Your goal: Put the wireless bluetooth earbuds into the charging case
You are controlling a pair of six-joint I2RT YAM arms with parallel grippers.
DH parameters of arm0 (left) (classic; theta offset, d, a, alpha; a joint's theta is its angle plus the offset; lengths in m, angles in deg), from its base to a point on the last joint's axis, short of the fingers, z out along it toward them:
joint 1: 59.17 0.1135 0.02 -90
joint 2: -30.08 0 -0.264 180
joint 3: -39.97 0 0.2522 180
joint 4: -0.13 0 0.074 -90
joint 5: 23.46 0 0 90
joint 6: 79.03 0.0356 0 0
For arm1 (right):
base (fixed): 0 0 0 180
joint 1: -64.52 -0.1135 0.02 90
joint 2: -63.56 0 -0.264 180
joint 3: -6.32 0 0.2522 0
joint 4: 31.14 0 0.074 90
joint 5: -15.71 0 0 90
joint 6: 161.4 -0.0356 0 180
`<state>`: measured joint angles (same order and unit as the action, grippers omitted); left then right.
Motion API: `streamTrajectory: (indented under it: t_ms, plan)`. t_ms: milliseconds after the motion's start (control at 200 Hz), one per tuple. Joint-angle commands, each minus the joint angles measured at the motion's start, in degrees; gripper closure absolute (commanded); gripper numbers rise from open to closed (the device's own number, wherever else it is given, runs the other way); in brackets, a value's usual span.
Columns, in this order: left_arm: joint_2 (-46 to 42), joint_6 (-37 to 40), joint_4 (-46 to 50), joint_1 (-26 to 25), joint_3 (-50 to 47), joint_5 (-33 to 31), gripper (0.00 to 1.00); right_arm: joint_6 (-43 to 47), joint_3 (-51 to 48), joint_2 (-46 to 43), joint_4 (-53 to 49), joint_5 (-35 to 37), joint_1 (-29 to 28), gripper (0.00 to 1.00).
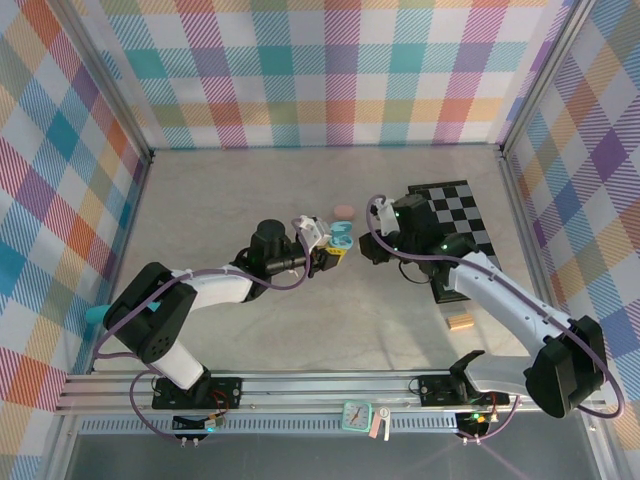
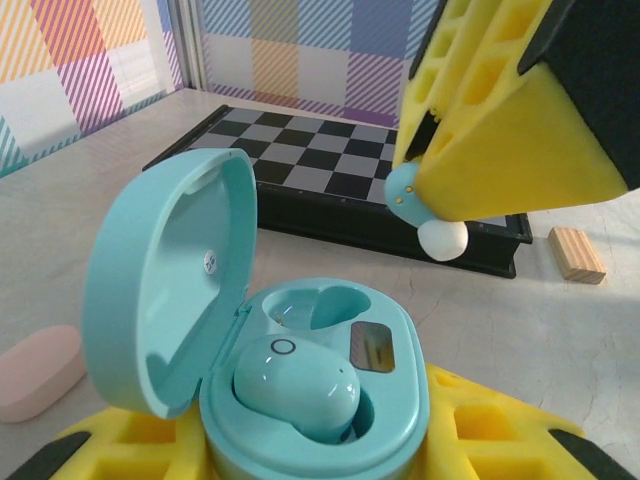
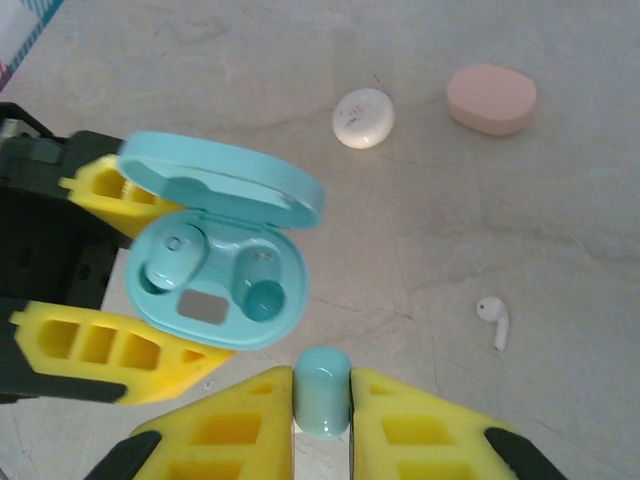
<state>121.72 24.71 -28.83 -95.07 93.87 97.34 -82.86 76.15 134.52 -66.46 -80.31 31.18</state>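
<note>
Left gripper (image 2: 310,455): foam fingers clamped on the base of the open light blue case (image 2: 300,420), one on each side.

Right gripper (image 3: 322,380): pinched on the loose blue earbud (image 3: 322,400), hanging just beside the case's front edge without touching it.

Case status: one seated earbud (image 2: 295,385) is already in its well, the empty socket (image 3: 262,285) sits next to it, and the lid (image 2: 165,270) is flipped up.

Worry 1, orientation: in the left wrist view the bud's white tip pokes out below the pads. I honestly can't tell if it's turned the right way for that socket. If it's rotated off, I'd expect it to ride on the rim and not seat.

Worry 2, fat fingers: the right pads are way wider than the socket. On the way down they could clip the lid, nudge the seated earbud, or lever the case out of the left grip.

Worry 3, release: it's a small, smooth bud held only at the tips. If I open early, it drops on the table and probably rolls.

Worry 4, arms: both grippers are crowded together here, so a sloppy approach means foam hitting foam.

Left over: a white earbud (image 3: 495,318) lies loose, well apart from the closed white case (image 3: 363,118) and pink case (image 3: 492,98).
</note>
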Motion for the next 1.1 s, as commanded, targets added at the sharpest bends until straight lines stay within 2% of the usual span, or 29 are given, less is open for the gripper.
streamTrajectory:
  t_ms: [0,370,1090]
  plan:
    - [0.6,0.1,-0.4,-0.8,1.9,1.7,0.73,2.5,2.9,1.5,1.2,-0.4,-1.0,0.81]
    - [-0.1,0.1,-1.1,-1.5,1.2,1.9,0.73,6.0,5.8,5.7,1.0,0.1,-1.7,0.81]
    - [-0.4,-0.1,-1.8,-1.5,1.0,1.4,0.73,11.5,6.9,6.1,-4.2,2.9,-2.6,0.81]
